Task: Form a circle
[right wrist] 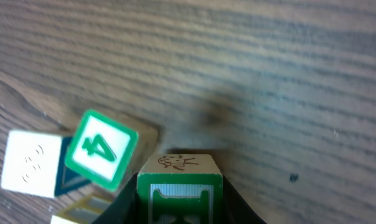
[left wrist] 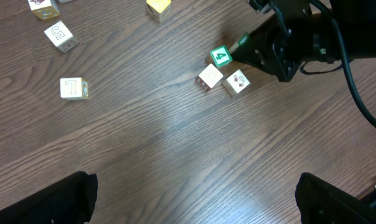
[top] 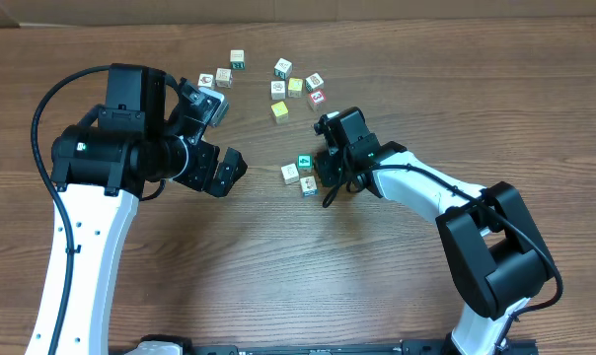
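Left arm: the elbow is raised over the left half of the brown wood-grain table, with the wrist turned toward the centre. The left gripper hangs above the board with fingers spread wide and nothing between them, well apart from the work. Toward the far edge, loose white, yellow and red cubes lie scattered, none in use. Centre: the circle stands part-built as a tight cluster of small wooden picture cubes. It comprises a green-faced cube numbered four, a whitish cube touching it, and a third pale cube just beside both. Assessment: the pieces look light, rigid and smooth-faced, not fragile but readily nudged out of line. Each is best taken from above on two opposite flat sides, clear of its neighbours. Right arm: it reaches in low from the right, forearm stretched leftward, wrist pitched down at the cluster. The right gripper has its fingers drawn narrow onto a fourth cube, green-fronted with a sketch on its wooden top, held just beside the numbered cube. Whether that cube rests on the table cannot be told.
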Controlling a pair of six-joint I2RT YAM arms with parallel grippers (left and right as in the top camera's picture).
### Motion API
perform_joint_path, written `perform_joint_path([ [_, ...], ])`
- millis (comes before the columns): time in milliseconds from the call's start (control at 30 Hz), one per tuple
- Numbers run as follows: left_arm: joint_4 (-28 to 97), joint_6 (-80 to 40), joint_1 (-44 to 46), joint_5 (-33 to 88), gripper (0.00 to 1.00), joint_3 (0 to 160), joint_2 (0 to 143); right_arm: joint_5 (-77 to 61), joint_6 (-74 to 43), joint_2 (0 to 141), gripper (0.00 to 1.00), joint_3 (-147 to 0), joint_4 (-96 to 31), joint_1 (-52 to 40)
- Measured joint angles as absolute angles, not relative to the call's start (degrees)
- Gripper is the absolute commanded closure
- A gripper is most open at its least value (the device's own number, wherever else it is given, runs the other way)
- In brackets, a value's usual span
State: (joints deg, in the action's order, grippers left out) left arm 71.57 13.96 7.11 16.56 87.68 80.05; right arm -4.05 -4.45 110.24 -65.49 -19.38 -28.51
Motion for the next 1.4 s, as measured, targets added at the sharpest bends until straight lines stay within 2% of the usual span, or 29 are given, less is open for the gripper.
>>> perform_joint_path([
  [1400, 71.6, 14.0, 7.1, 16.6, 0.0, 87.7, 80.1, -4.7, -4.5, 110.2, 0.96, -65.5, -25.5, -31.2],
])
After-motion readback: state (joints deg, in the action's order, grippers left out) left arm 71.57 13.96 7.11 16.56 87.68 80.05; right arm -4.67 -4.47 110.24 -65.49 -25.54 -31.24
